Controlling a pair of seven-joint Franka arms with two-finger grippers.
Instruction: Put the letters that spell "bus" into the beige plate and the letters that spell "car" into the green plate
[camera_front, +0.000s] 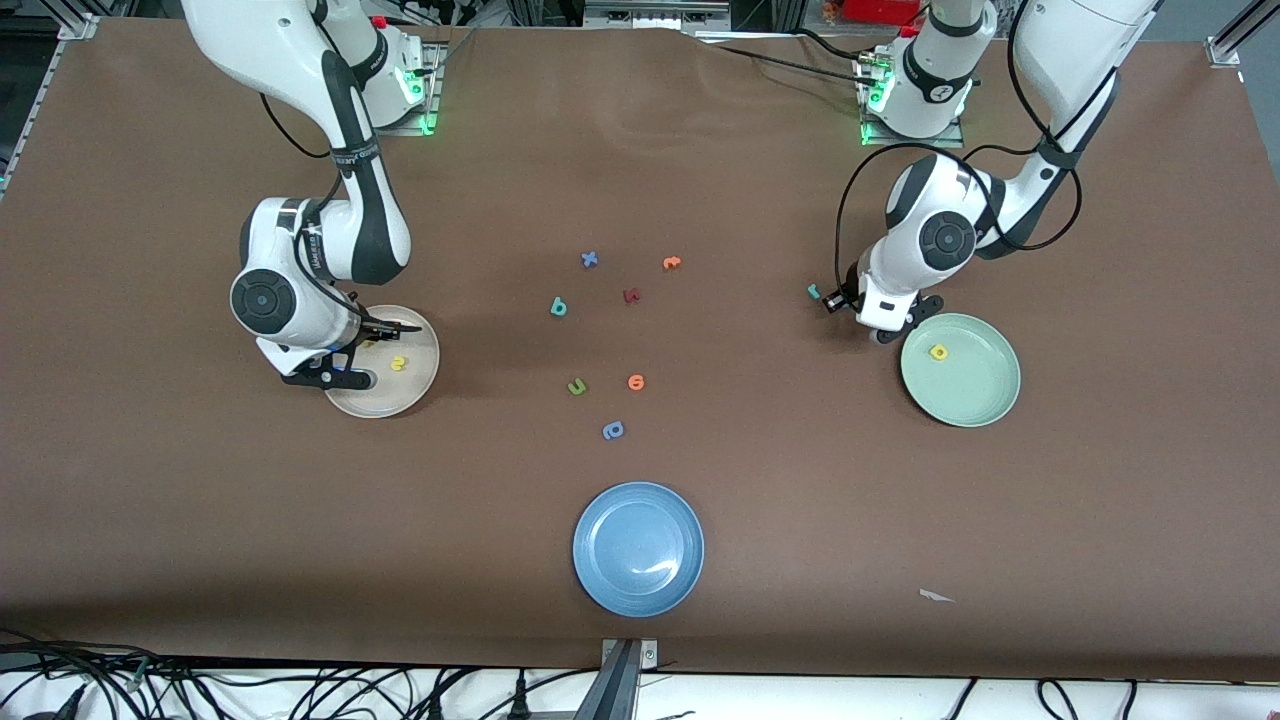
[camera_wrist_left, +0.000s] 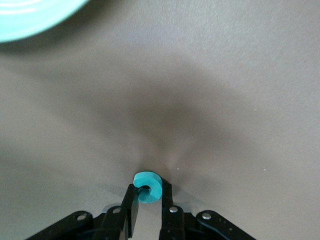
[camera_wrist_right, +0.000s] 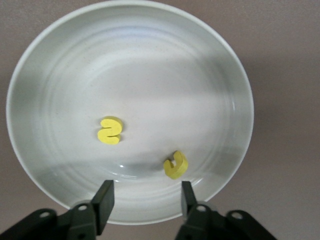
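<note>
Right hand (camera_wrist_right: 144, 200) was held over the beige plate (camera_front: 420, 375), fingers spread wide, nothing gripped. Yellow s (camera_wrist_right: 110, 131) and yellow u (camera_wrist_right: 175, 165) were seen lying in that plate. Left hand (camera_wrist_left: 148, 207) was clamped on a teal letter (camera_wrist_left: 148, 187), just beside the green plate (camera_front: 985, 395), where the yellow a (camera_front: 938, 352) lay. Teal b (camera_front: 558, 307) was left mid-desk.
</note>
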